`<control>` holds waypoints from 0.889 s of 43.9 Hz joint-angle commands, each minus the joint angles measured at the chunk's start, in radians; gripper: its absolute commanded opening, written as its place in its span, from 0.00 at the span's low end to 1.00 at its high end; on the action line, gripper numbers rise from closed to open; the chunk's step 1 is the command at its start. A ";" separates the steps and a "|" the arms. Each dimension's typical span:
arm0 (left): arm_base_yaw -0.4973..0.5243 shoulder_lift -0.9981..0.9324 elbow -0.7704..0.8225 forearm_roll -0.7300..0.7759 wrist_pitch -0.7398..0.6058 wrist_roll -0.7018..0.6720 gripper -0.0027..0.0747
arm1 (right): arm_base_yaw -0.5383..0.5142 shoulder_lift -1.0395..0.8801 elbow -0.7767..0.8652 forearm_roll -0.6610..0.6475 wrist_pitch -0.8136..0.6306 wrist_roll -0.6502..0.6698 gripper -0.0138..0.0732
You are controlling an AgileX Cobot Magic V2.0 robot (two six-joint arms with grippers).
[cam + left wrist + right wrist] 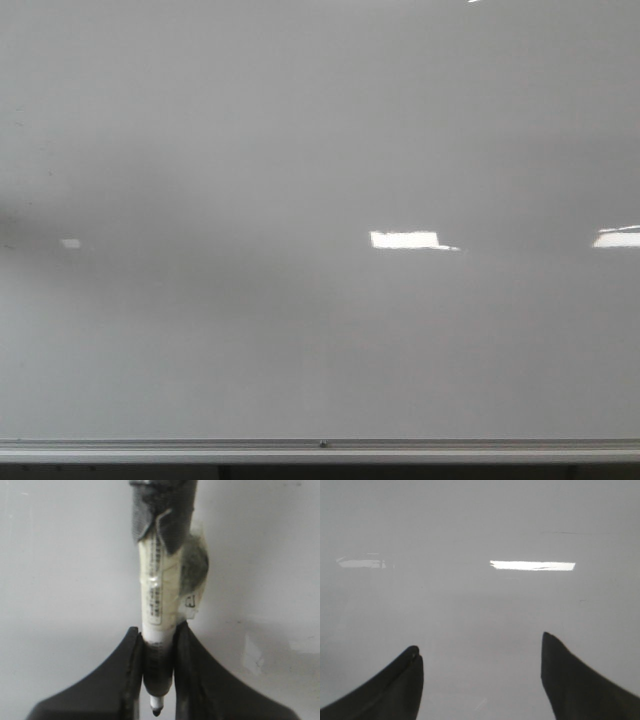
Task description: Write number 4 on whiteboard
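The whiteboard is a large glossy pale grey board that fills the front view, with a silver rail along its lower edge. No number 4 shows on it in any view. Neither arm shows in the front view. In the left wrist view my left gripper is shut on a white marker with a black end and a dark tip; grey tape wraps its far end. The whiteboard lies behind it. In the right wrist view my right gripper is open and empty, facing the whiteboard.
Bright rectangular light glares lie on the board at mid height, at the right edge and small at the left. A dark strip runs under the rail.
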 commanded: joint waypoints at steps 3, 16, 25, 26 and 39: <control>-0.042 -0.083 -0.029 0.025 -0.017 -0.002 0.01 | -0.004 0.016 -0.037 0.010 -0.074 -0.001 0.76; -0.372 -0.229 -0.106 0.128 0.421 0.024 0.02 | -0.004 0.016 -0.037 0.010 -0.073 -0.001 0.76; -0.652 -0.261 -0.167 -0.085 0.736 0.442 0.02 | -0.004 0.016 -0.037 0.010 -0.073 -0.001 0.76; -0.675 -0.261 -0.173 -0.136 0.775 0.506 0.02 | -0.004 0.016 -0.037 0.010 -0.073 -0.001 0.76; -0.852 -0.261 -0.264 -0.657 1.080 1.023 0.02 | 0.007 0.031 -0.042 0.010 0.034 -0.020 0.76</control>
